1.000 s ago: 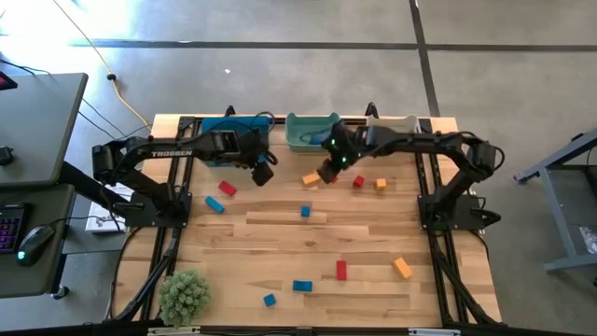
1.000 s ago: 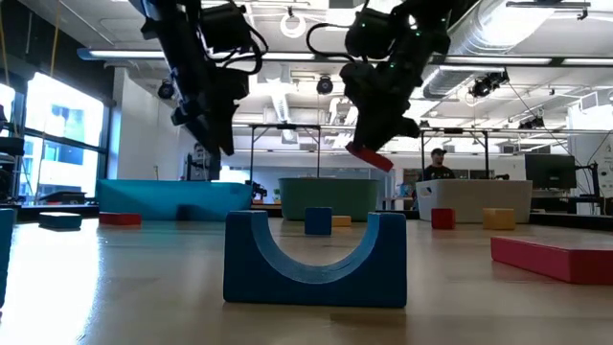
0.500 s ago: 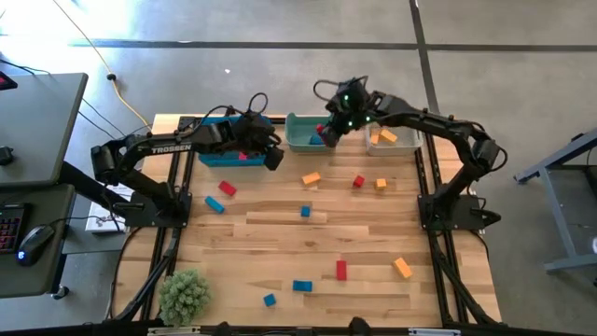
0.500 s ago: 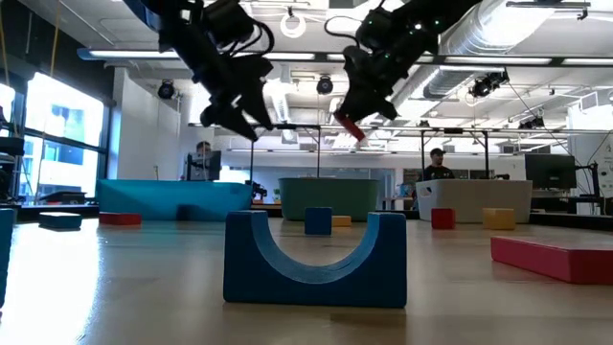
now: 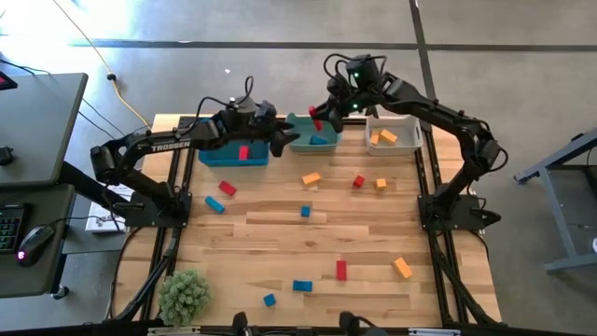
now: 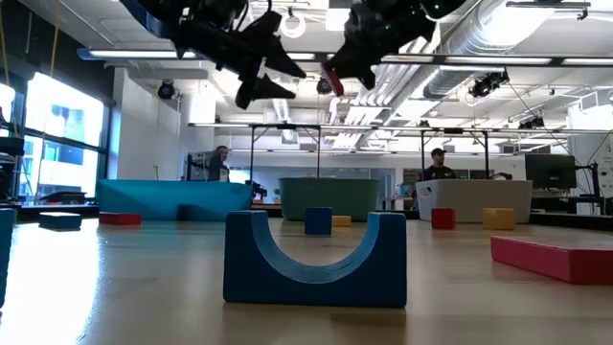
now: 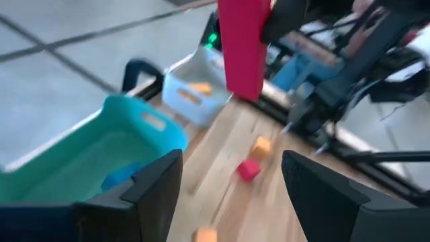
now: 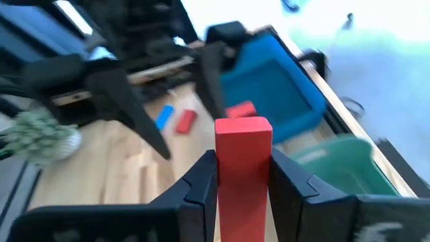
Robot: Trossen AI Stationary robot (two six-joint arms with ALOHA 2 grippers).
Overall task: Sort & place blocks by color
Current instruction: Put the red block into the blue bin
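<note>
Nearest you, loose blocks (image 5: 340, 270) in red, blue and orange lie scattered on the surface (image 5: 261, 233). Farther back, your left gripper (image 5: 280, 142) hangs released, fingers spread, between the blue bin (image 5: 210, 154) and the teal bin (image 5: 300, 145). Your right gripper (image 5: 317, 118) is raised over the teal bin, clenched on a red block (image 8: 242, 161).
</note>
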